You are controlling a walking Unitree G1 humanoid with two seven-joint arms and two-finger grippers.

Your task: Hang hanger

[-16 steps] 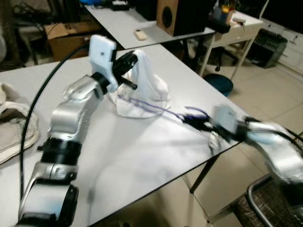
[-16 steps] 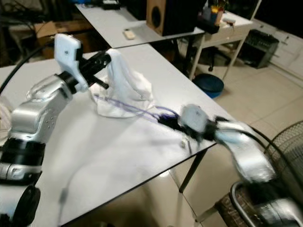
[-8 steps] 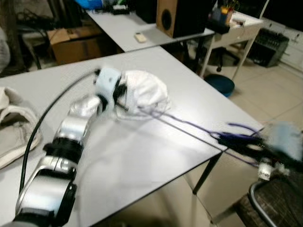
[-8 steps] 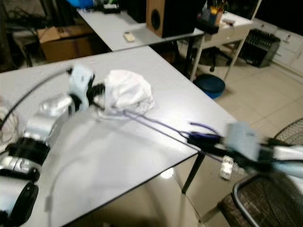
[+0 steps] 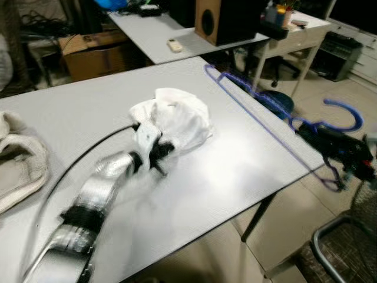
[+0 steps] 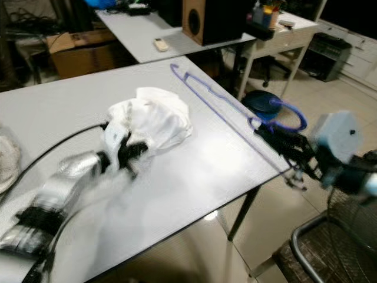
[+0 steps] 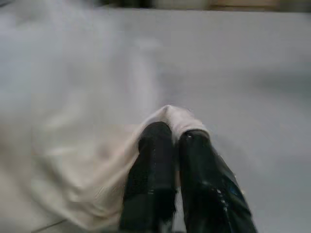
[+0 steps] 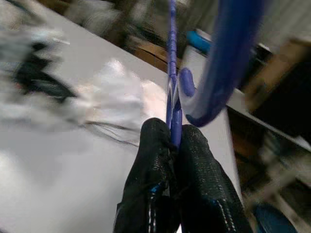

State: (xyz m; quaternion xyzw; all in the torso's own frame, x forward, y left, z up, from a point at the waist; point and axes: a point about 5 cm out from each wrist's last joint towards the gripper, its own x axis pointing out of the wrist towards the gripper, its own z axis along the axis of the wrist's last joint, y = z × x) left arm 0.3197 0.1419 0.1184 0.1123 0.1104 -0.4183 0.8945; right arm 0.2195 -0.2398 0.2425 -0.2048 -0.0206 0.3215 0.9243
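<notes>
1. Grey table (image 5: 70, 112), front corner toward the tiled floor (image 5: 330, 106).
2. White cloth (image 5: 179, 115) bunched mid-table.
3. Beige fabric (image 5: 17, 165) at the table's left edge, partly cut off.
4. Second table (image 5: 153, 35) behind; small remote-like item (image 5: 174, 44) on it, too small to tell for sure.
5. Wooden speaker (image 5: 215, 20) upright on that second table, round driver facing front.
6. Cardboard box (image 5: 97, 53) on the floor, left of the second table.
7. White desk (image 5: 297, 29) far right, pen holder (image 5: 277, 15) on it.
8. Blue bin (image 5: 274, 106) on the floor below the desk.
9. Metal chair frame (image 5: 333, 247) at bottom right.
</notes>
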